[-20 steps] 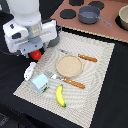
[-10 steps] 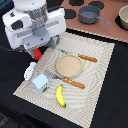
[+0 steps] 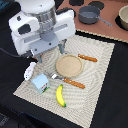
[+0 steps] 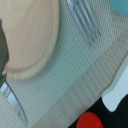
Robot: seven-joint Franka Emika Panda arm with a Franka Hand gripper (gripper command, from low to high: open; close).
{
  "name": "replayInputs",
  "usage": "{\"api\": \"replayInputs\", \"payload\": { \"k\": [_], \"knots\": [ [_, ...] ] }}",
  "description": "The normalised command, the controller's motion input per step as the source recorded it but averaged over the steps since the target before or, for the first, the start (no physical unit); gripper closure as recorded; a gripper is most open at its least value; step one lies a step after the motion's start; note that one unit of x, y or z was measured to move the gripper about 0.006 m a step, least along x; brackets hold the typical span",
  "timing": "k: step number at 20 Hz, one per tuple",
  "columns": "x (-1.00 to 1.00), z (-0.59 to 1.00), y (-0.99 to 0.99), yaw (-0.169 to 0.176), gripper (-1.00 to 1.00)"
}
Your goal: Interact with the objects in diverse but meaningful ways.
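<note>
Gripper [image 3: 47, 50] hovers over placemat's [image 3: 102, 60] far edge, jaws open, nothing visibly held; banana [image 3: 60, 95], carton [image 3: 41, 82], bottle [image 3: 30, 70] sit untouched along near corner, tomato [image 4: 91, 121] beneath camera.

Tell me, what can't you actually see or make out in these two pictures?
- Tomato: cut off by the wrist view's edge; absent from the exterior view, probably behind the arm.
- Carton: its green mark is too blurred to read.
- Bottle: label too small and blurred.
</note>
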Motion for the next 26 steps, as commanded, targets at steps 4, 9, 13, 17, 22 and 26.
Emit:
{"api": "replayInputs", "payload": {
  "k": [4,9,13,17,22,26],
  "knots": [
    [0.83,0.42,-0.57,-0.066,-1.00],
    [0.84,0.37,-0.53,-0.038,-1.00],
    [0.85,0.27,-0.48,-0.007,-1.00],
    [0.84,0.14,-0.46,0.000,-1.00],
    [0.83,0.02,-0.46,0.000,-1.00],
    [0.77,-0.02,-0.55,0.000,-1.00]
  ]
}}
